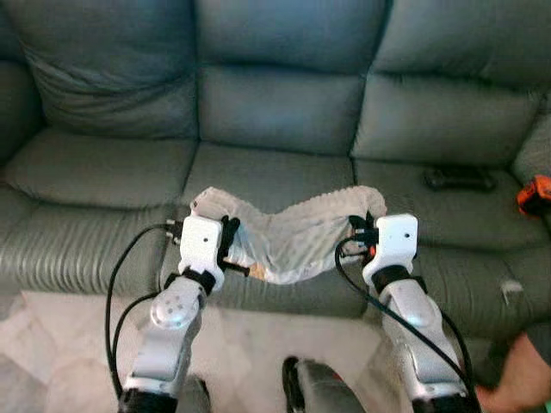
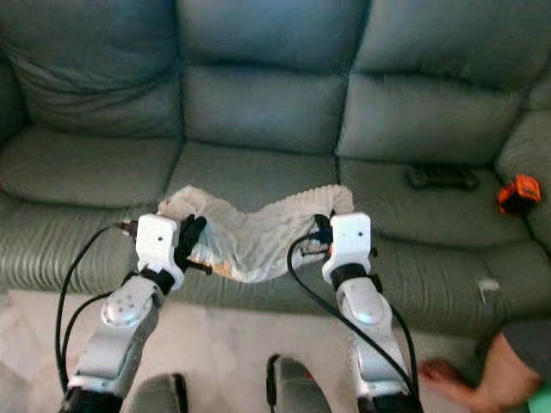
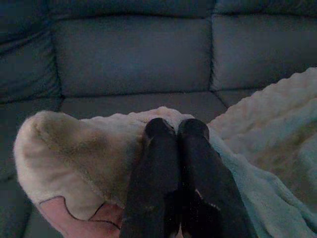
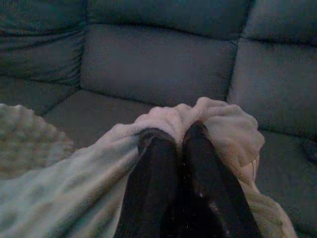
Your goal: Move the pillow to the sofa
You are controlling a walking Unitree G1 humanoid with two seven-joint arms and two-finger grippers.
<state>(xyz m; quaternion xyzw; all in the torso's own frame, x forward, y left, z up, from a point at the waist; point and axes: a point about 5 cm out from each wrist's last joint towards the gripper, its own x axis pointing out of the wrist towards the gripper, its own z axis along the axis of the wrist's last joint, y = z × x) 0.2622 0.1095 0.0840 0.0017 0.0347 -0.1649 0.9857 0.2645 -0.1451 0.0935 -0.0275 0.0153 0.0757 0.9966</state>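
- A grey-green leather sofa [image 1: 284,112] spans the wall ahead, with three seat cushions and three back cushions.
- The floor [image 1: 60,335] in front of it is pale and marbled.
- The cream, nubbly pillow [image 1: 288,228] hangs limp between the robot's two arms, sagging in the middle, just over the front edge of the middle seat cushion. I cannot tell from here whether it touches the seat.
- The left hand [image 3: 176,130] is at the pillow's left corner, its two black fingers pressed together with the fabric pinched around them; a pinkish patch shows on the pillow's underside there.
- The right hand [image 4: 173,134] is at the pillow's right corner, fingers likewise closed tight on a bunched fold of the fabric.
- A person's bare foot [image 2: 443,379] rests on the floor near the robot's right side, by the sofa's front.
- A dark remote-like object [image 1: 459,179] lies on the right seat cushion, well apart from the pillow.
- A small orange and black object [image 1: 535,195] sits at the sofa's far right.
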